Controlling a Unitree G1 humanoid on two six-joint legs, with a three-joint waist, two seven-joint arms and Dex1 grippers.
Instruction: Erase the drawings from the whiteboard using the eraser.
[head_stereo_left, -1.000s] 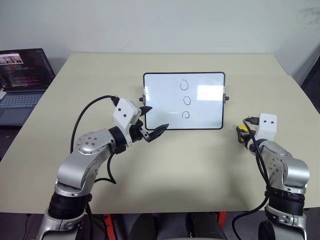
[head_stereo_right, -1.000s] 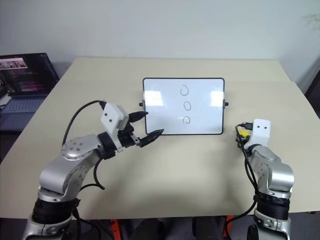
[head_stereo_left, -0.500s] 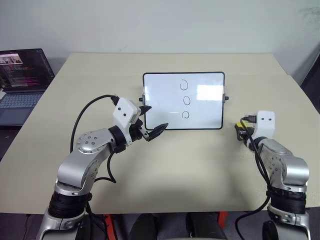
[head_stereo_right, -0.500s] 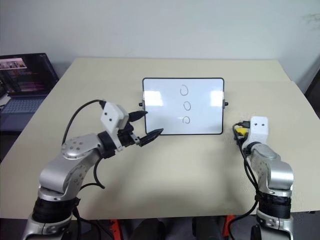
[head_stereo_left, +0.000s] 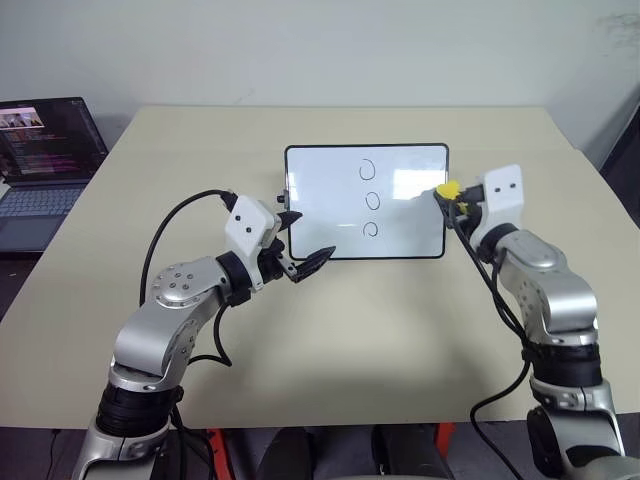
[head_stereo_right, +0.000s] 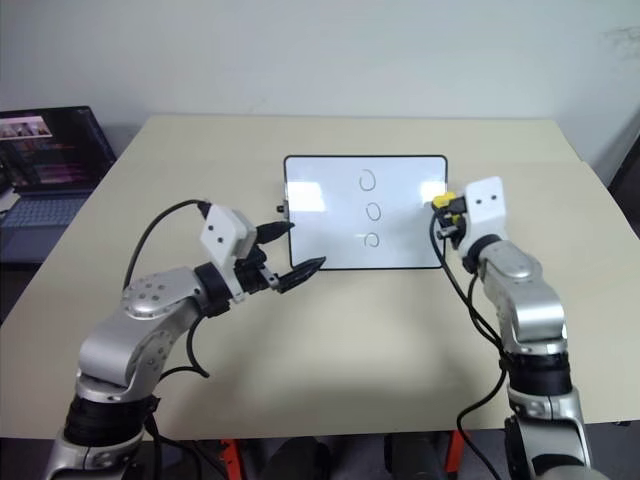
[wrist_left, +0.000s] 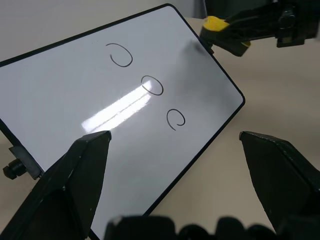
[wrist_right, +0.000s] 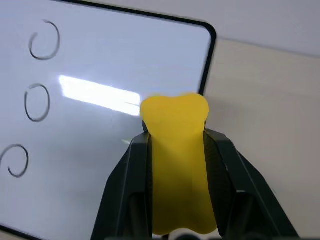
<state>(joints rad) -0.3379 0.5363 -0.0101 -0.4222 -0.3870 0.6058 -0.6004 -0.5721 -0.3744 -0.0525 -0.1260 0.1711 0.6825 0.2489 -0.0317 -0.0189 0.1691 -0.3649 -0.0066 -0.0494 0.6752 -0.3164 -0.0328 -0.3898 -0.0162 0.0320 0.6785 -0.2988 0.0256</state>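
Observation:
The whiteboard (head_stereo_left: 330, 215) lies at the middle of the table, white with a thin black frame. Three small black drawings (head_stereo_left: 371, 199) run in a column right of its centre, also seen in the left wrist view as drawings (wrist_left: 151, 85). My right gripper (head_stereo_left: 447, 196) is shut on the yellow eraser (head_stereo_left: 447, 188) and hovers at the board's right edge; the right wrist view shows the eraser (wrist_right: 178, 165) pinched between both fingers, above the board's right part. My left gripper (head_stereo_left: 305, 244) stands open at the board's lower left corner, holding nothing.
An open laptop (head_stereo_left: 45, 165) sits on a lower surface at the far left. The tan table (head_stereo_left: 360, 330) has bare room in front of the board and behind it.
My right gripper has risen with the eraser from the table at the right and swung left to the board's right edge. The left arm has stayed still.

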